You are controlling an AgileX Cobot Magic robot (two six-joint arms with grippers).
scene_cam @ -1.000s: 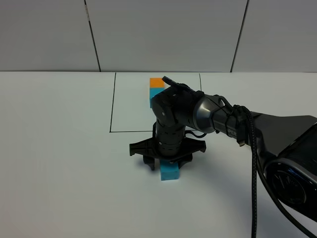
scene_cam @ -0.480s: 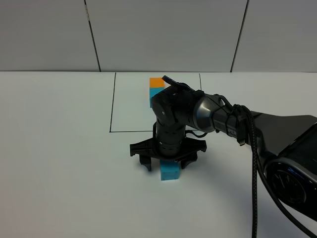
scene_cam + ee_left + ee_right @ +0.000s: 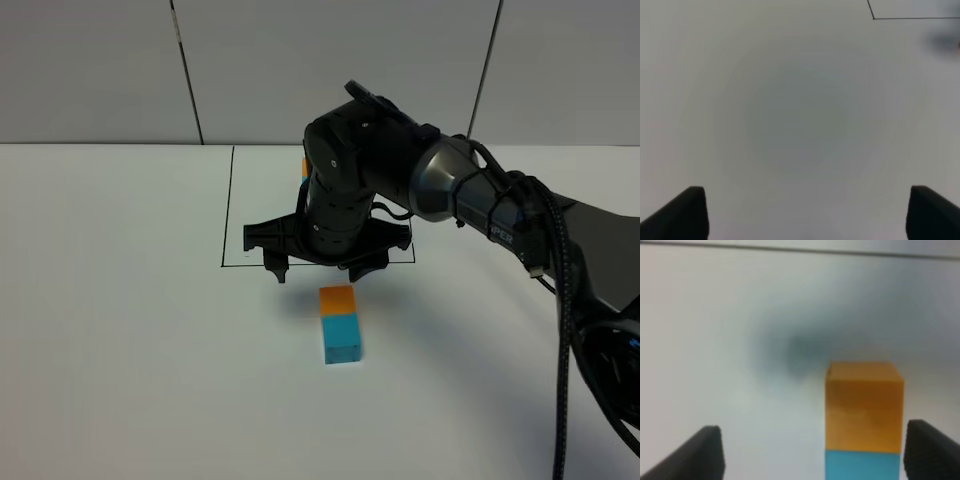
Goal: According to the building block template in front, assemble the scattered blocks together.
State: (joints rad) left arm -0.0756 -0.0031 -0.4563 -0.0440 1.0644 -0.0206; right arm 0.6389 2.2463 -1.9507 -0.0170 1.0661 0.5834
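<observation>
two matte cubes – orange block (image 3: pixel 338 299) touching teal block (image 3: pixel 342 337).

**Your right arm, up close**

You're looking at a glossy black right arm (image 3: pixel 520 215) with a rounded grey joint, small white lettering and a black cable along it. Its right gripper (image 3: pixel 318 267) is matte black with two splayed fingers (image 3: pixel 277 268); the left gripper's finger tips (image 3: pixel 692 212) are black wedges.

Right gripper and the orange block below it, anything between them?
Nothing: the exterior high view shows only bare white table between the right gripper and the orange block.
</observation>
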